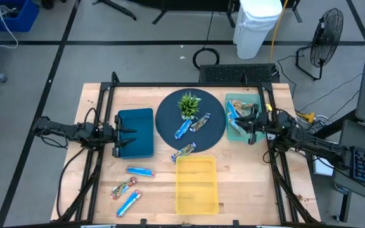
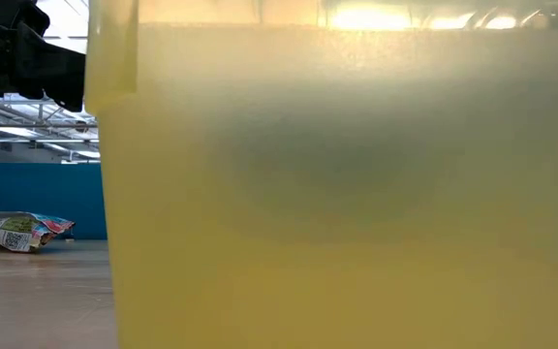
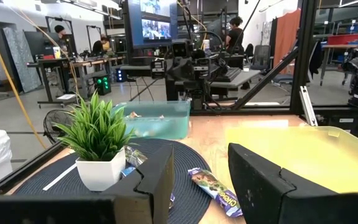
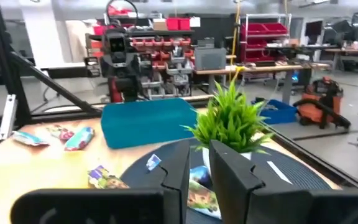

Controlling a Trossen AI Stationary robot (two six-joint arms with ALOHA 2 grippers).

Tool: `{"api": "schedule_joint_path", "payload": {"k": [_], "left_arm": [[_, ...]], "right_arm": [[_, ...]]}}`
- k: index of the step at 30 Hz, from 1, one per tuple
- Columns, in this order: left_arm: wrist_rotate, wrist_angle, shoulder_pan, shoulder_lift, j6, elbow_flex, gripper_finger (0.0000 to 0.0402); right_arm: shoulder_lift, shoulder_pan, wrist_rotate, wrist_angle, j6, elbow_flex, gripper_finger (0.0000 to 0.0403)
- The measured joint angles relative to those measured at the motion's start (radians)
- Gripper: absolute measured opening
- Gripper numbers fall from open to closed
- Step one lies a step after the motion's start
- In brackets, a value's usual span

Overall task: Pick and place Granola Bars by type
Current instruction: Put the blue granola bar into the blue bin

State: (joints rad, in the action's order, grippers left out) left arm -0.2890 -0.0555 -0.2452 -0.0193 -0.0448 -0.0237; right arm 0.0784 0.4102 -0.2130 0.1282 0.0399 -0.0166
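1. The wrapped granola bars look light, crinkly and slippery; pinch each across its narrow middle.
2. On the round dark mat (image 1: pixel 170 130), a shiny blue-wrapped bar (image 1: pixel 183 128) has its long axis running from 1 to 7 o'clock; a brown-and-silver bar (image 1: pixel 199 123) lies just beside it.
3. More bars lie at the table's 7 o'clock and inside the teal tray (image 1: pixel 228 130).
4. The left gripper (image 1: pixel 116 134) is partly open and empty over the blue bin (image 1: pixel 138 133).
5. The right gripper (image 1: pixel 253 128), above the teal tray, has its fingers nearly together, holding nothing visible.

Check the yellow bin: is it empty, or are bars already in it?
Empty, as far as the high view shows: the yellow bin shows only bare floor. The nearest bar lies just outside its rim.
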Motion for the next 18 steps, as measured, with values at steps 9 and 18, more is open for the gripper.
{"api": "schedule_joint_path", "payload": {"k": [9,18], "left_arm": [[0.0,0.0,0.0,0.0,0.0,0.0,0.0159],[0.0,0.0,0.0,0.0,0.0,0.0,0.0159]], "right_arm": [[0.0,0.0,0.022,-0.055,0.103,0.001,0.0051],[0.014,0.0,0.004,-0.072,0.033,0.002,0.0052]]}}
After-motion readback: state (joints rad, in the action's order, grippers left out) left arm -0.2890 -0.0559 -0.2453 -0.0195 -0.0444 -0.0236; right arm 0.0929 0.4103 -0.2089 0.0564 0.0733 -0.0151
